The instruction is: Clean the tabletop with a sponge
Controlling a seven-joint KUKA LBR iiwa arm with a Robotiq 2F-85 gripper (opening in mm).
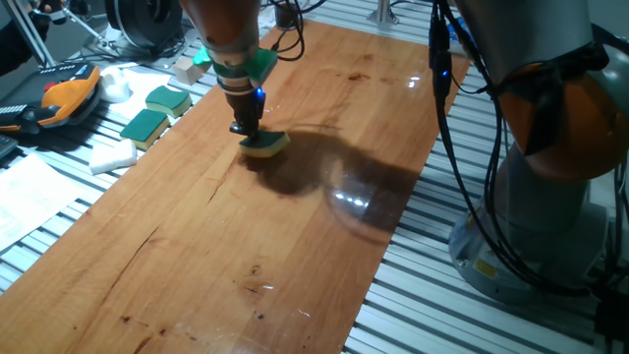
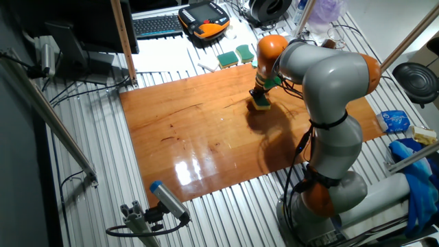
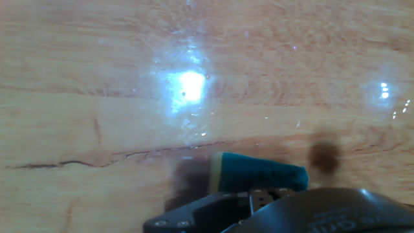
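Hand view: a teal-topped sponge (image 3: 259,175) with a yellow edge is seen pinched at the gripper (image 3: 262,192), pressed against the glossy reddish-brown tabletop (image 3: 97,77), where a bright lamp glare is reflected toward 11 o'clock of the sponge and a dark grain streak runs off toward 9 o'clock. From one fixed view, the gripper (image 1: 244,131) is shown closed on the sponge (image 1: 265,145), which is held flat on the tabletop (image 1: 216,256) in the board's far half; the fingers are pointed straight down, and a blue light is lit on the hand just above them. Two spare green-and-yellow sponges (image 1: 157,112) are laid on the ribbed aluminium slats (image 1: 472,315) off the board's edge, toward 9 o'clock of the gripper, with a white foam block (image 1: 113,155) near them and an orange-and-grey pendant (image 1: 61,96) farther out. From the other fixed view, the grey-and-orange arm (image 2: 329,103) is seen bent over the board's far edge, the sponge (image 2: 261,103) set under the gripper (image 2: 260,96) near 1 o'clock of the tabletop (image 2: 206,144), whose near half is streaked with glare
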